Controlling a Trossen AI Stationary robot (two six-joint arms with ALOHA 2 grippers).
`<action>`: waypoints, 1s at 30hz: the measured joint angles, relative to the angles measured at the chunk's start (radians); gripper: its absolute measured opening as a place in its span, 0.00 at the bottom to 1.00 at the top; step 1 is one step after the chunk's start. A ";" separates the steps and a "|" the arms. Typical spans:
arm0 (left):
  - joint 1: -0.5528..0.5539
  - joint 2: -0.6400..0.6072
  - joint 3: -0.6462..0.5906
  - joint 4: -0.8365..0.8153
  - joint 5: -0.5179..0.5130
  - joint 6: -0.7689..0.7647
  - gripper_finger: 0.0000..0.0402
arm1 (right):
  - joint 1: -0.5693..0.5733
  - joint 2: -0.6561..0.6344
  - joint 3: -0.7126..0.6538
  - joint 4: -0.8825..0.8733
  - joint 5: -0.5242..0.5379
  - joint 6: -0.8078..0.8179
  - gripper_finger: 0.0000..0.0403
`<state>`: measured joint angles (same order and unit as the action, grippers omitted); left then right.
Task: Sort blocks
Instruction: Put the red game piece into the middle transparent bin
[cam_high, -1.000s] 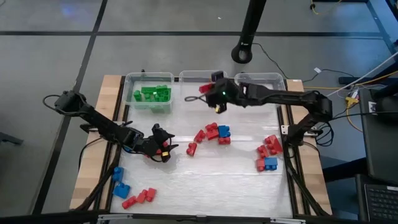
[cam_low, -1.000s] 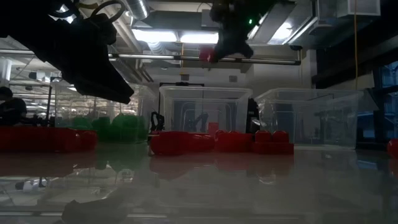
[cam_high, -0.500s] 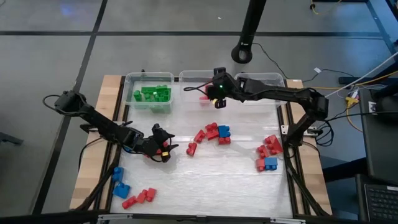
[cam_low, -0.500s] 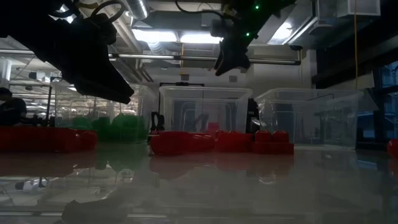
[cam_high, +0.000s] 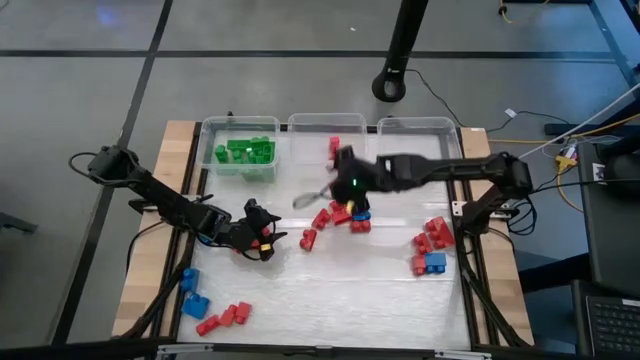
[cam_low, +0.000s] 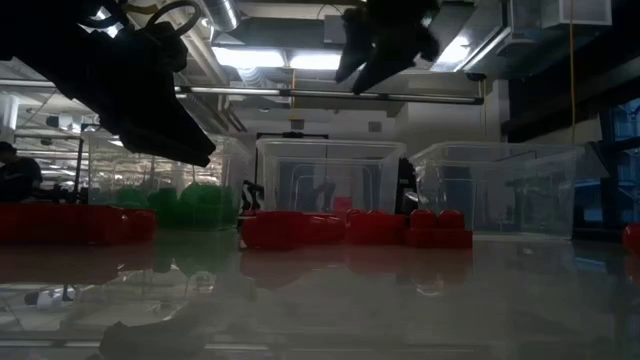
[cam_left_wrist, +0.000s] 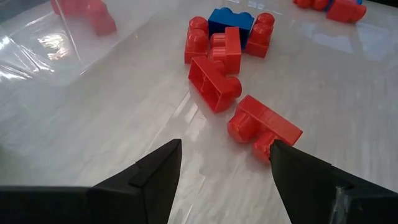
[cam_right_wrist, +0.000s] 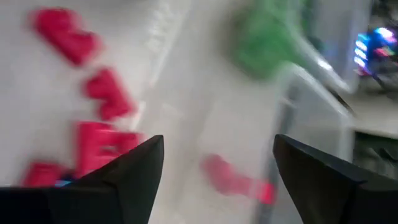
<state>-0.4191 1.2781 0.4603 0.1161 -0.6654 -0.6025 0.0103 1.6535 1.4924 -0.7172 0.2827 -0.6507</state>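
Observation:
Red blocks (cam_high: 335, 214) and one blue block (cam_high: 360, 210) lie in a cluster at the table's middle. My right gripper (cam_high: 342, 192) hovers above them, open and empty; its fingers (cam_right_wrist: 124, 180) frame blurred red blocks. Another red block (cam_high: 333, 148) lies in the middle clear bin (cam_high: 305, 125). Left of the cluster, my left gripper (cam_high: 264, 240) waits low over the table, open, with a red block (cam_left_wrist: 264, 127) lying just beyond its fingertips (cam_left_wrist: 158, 171). Green blocks (cam_high: 245, 150) fill the left bin.
A third clear bin (cam_high: 420, 128) stands at the far right. More red blocks and a blue one (cam_high: 432, 245) lie near the right edge. Blue (cam_high: 192, 295) and red blocks (cam_high: 224, 318) lie at the near left. Open table lies between these groups.
My right gripper carried a red block over the middle bin at the far edge, opened and let it go; the block now lies in that bin. The gripper then swung back toward the near edge, tipping down, and now hangs over the central cluster.

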 joint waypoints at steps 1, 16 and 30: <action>0.000 0.000 0.000 0.000 0.000 0.000 0.57 | 0.022 0.000 -0.014 -0.002 -0.013 0.014 0.75; 0.000 0.000 0.000 0.000 0.000 0.000 0.57 | 0.122 0.000 -0.377 0.282 0.032 0.175 0.69; 0.001 0.000 0.001 0.000 0.000 0.003 0.57 | 0.154 0.117 -0.498 0.530 0.100 0.161 0.55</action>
<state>-0.4183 1.2781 0.4614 0.1162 -0.6655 -0.5996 0.1644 1.7710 0.9947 -0.1871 0.3822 -0.4898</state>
